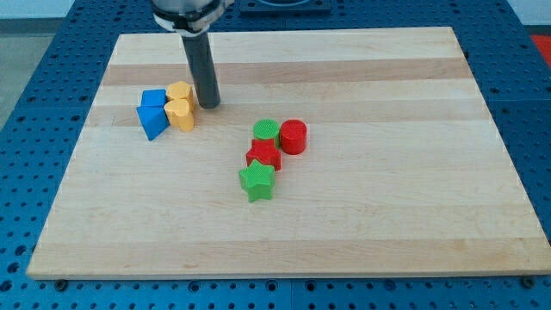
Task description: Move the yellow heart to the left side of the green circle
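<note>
The yellow heart (181,114) lies at the view's upper left, touching a second yellow block (179,93) just above it. My tip (209,105) stands just right of these two yellow blocks, close to them. The green circle (266,131) sits near the board's middle, well to the right of the heart, and touches the red circle (293,136).
A blue cube (154,99) and a blue triangle-like block (152,121) lie left of the yellow blocks. A red star (263,155) and a green star (256,181) sit below the green circle. The wooden board (387,207) rests on a blue perforated table.
</note>
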Motion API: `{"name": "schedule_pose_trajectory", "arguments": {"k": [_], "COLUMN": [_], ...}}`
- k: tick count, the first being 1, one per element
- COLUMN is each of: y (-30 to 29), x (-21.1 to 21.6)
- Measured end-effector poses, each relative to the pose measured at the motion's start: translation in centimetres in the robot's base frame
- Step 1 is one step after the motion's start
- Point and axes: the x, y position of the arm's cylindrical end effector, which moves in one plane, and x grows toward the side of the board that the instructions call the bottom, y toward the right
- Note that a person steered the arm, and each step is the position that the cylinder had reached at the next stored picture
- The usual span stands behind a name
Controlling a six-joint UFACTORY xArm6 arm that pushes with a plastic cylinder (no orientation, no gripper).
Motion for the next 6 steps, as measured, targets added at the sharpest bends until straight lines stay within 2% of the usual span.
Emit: {"name": "schedule_pose_trajectory", "arguments": {"k": [1,2,4,6], "y": [-3.8,-5.1,-1.5,-1.1], "x": [0.3,1.7,4.2,4.3]}}
